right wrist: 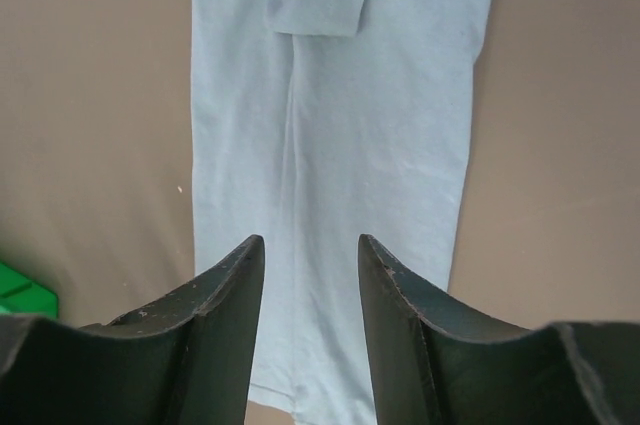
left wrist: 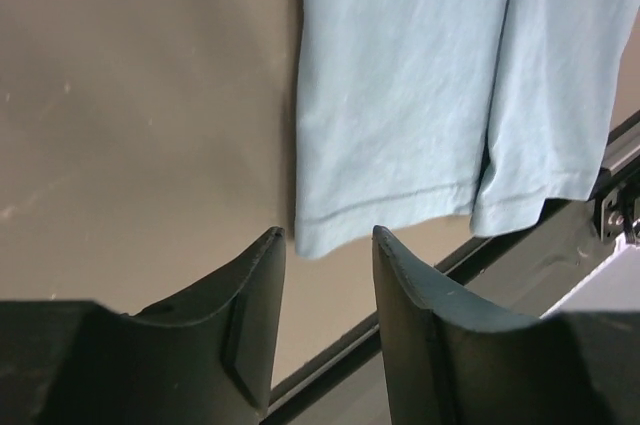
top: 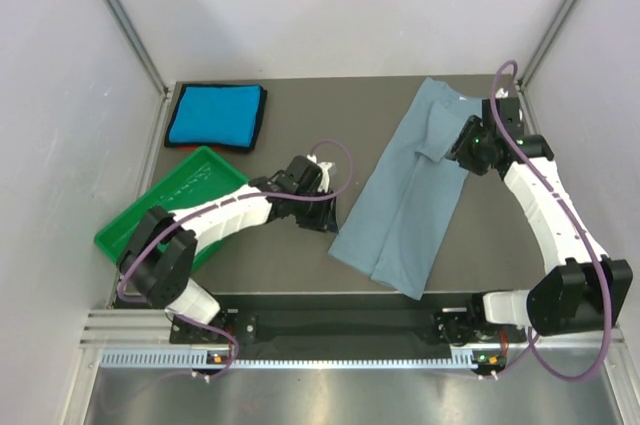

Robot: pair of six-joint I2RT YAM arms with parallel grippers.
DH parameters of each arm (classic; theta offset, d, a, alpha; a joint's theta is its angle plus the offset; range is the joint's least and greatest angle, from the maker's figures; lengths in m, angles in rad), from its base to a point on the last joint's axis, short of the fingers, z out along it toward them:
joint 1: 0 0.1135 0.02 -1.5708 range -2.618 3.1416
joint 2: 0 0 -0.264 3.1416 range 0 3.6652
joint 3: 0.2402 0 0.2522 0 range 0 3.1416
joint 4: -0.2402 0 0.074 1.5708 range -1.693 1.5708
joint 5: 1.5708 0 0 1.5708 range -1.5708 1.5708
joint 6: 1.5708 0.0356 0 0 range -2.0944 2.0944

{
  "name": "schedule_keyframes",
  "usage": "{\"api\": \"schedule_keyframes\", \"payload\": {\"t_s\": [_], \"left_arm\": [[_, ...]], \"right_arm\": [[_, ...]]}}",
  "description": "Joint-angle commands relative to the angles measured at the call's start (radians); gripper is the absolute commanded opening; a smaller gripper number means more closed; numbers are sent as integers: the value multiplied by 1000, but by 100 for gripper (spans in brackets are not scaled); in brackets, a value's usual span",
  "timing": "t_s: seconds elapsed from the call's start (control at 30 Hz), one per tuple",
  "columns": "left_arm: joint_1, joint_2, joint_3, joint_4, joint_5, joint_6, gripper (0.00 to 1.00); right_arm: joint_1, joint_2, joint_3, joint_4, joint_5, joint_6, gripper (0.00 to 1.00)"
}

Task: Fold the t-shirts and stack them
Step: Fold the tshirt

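One part of the job looks done. The blue tee (top: 215,117) is seen folded into a neat flat square at the far left corner of the table (top: 300,115). Nothing is laid on top of it yet.

The grey tee (top: 405,195) looks only half done. It is folded the long way into a thin strip, with a sleeve tucked over on top near the far end. It is laid slanted on the right side of the table, from the far right down toward the near edge.

The left pincer (left wrist: 327,237) is spread, and nothing is held in it. It is set low, just beside the near left corner of the grey tee (the hem is not touched yet, as far as can be told). The right pincer (right wrist: 308,243) is spread too, with nothing held. It is placed over the far part of the strip.

This much is judged to be left: the strip must be folded the short way until it is about as big as the blue square. Then one tee must be put on the other, since they are well apart now. The green tray (top: 195,173) at the near left is not needed.
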Motion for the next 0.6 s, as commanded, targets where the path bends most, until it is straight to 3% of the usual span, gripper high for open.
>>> {"api": "schedule_keyframes", "payload": {"t_s": [0.0, 0.1, 0.33, 0.43, 0.57], "left_arm": [[-1, 60, 41, -4, -2, 23, 45], [-3, 111, 24, 42, 64, 28, 44], [-4, 198, 15, 74, 61, 29, 41], [-6, 200, -1, 82, 67, 27, 31], [-4, 183, -31, 85, 64, 23, 3]], "right_arm": [[-14, 24, 19, 78, -24, -20, 43], [-16, 46, 33, 104, -35, -20, 45], [-16, 130, 93, 199, 17, -43, 46], [-16, 182, 126, 239, 30, -37, 45], [-16, 262, 173, 299, 22, -46, 45]]}}
